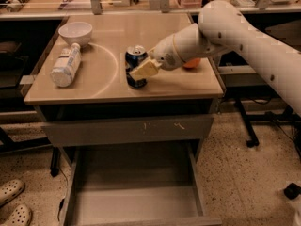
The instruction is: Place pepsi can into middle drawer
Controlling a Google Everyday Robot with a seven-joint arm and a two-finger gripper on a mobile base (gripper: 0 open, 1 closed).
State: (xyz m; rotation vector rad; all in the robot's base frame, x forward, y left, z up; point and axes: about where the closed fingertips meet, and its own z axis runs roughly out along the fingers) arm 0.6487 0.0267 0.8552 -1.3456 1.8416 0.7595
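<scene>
The pepsi can (135, 60), dark blue with a silver top, stands upright near the front middle of the tan table (103, 86). My gripper (139, 71) reaches in from the right and is shut on the can; one pale finger (146, 69) lies across the can's front, the other is hidden behind it. I cannot tell whether the can touches the tabletop. The middle drawer (136, 194), grey and shallow, stands pulled open below the table with nothing on its floor.
A white bowl (75, 32) and a white plastic bottle (65, 65) lying on its side are at the table's left. An orange (192, 63) peeks out behind my arm. A shut grey drawer front (127, 128) with scratch marks sits above the open drawer. Shoes (11, 204) lie on the floor, left.
</scene>
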